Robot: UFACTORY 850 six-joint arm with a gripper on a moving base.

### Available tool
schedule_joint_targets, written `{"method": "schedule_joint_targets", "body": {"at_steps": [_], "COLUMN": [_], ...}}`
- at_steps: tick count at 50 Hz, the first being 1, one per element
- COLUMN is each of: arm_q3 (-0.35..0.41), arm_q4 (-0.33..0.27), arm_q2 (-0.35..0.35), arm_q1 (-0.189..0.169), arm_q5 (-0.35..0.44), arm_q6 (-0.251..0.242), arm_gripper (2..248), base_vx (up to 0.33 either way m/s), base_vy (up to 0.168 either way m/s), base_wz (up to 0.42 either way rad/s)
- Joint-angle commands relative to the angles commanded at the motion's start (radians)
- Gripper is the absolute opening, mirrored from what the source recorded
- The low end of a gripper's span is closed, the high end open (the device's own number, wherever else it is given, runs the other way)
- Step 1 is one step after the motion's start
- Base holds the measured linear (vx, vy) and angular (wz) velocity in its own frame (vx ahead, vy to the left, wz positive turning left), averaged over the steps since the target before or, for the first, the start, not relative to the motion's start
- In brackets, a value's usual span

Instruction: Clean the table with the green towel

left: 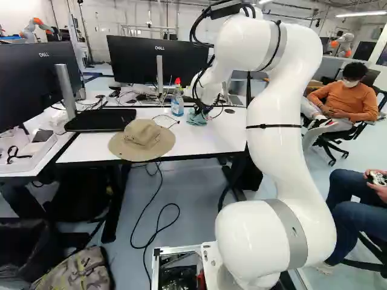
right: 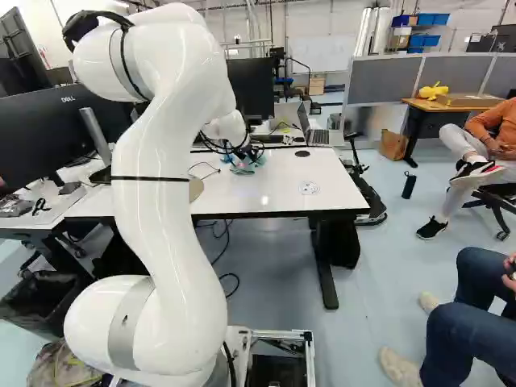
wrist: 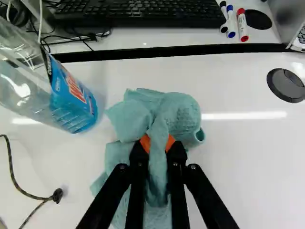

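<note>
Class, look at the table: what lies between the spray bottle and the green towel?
Between the spray bottle and the green towel, the wrist view shows only bare white tabletop.

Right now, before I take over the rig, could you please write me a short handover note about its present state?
Gripper: the black two-finger gripper is shut on the green cloth towel, bunched between its orange pads.
Job's things: the towel appears to lie on the white rectangular table, near the clear spray bottle with a blue label and red top. The tan brimmed hat lies on the same table.
Done: towel gripped and at the table.
Left: probably the wiping; these views cannot show how much is wiped. The hat and bottle cover parts of the surface.
</note>
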Motion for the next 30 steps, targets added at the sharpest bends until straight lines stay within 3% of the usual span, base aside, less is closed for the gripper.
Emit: {"method": "schedule_joint_targets", "body": {"at_steps": [18, 30], "arm_q3": [-0.027, -0.030], "arm_q4": [0.000, 0.000], "arm_q2": [-0.019, -0.020], "arm_q1": [-0.046, -0.048], "arm_q5": [0.000, 0.000], "arm_q6": [0.000, 0.000], "arm_gripper": [53, 53], "base_vx": [0.000, 0.000], "base_vy": [0.000, 0.000], "base_wz": [0.000, 0.000]}}
